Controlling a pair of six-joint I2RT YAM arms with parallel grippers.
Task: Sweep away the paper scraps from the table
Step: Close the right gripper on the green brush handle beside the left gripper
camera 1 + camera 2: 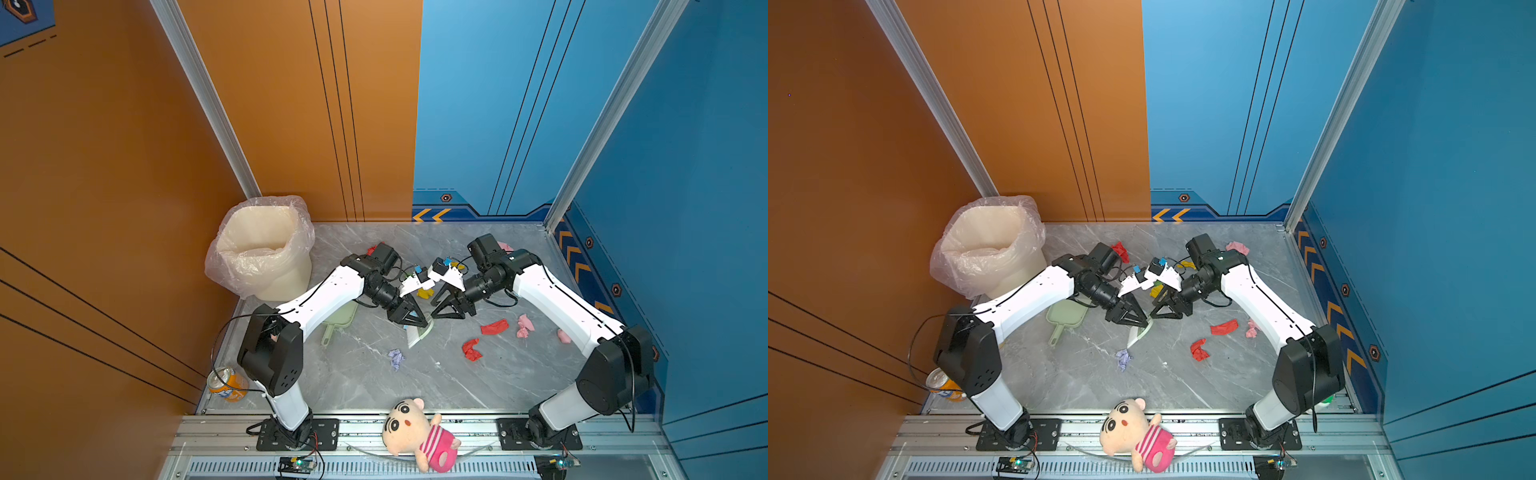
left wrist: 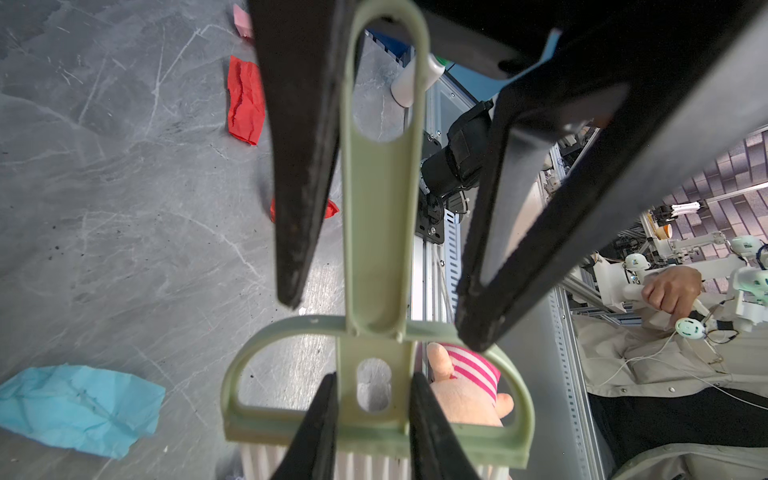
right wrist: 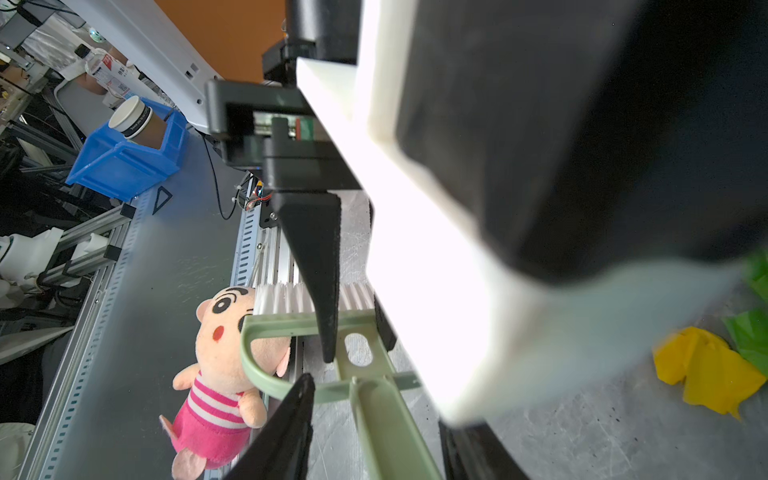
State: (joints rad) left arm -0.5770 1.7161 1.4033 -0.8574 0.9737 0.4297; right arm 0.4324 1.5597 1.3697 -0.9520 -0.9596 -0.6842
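Nearest, a lilac crumpled paper scrap [image 1: 396, 359] lies on the grey marbled table [image 1: 353, 386], seven o'clock of the pale green bristled brush [image 1: 417, 336]; the left wrist view adds a light blue scrap [image 2: 79, 409]. The left gripper [image 2: 374, 376] clamps the brush; the right gripper [image 2: 384, 324] straddles its handle, jaws apart.

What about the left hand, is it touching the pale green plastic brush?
Touching. The left wrist view shows the left hand's fingers squeezing the pale green brush's stem.

The left arm [image 1: 320, 297] and right arm [image 1: 557, 299] have white shells, black joints [image 1: 270, 353] and thin looped black cables [image 1: 212, 353]. Fingers [image 1: 451, 308] are black, triangular. Black base plates [image 1: 326, 432] carry silver screws.
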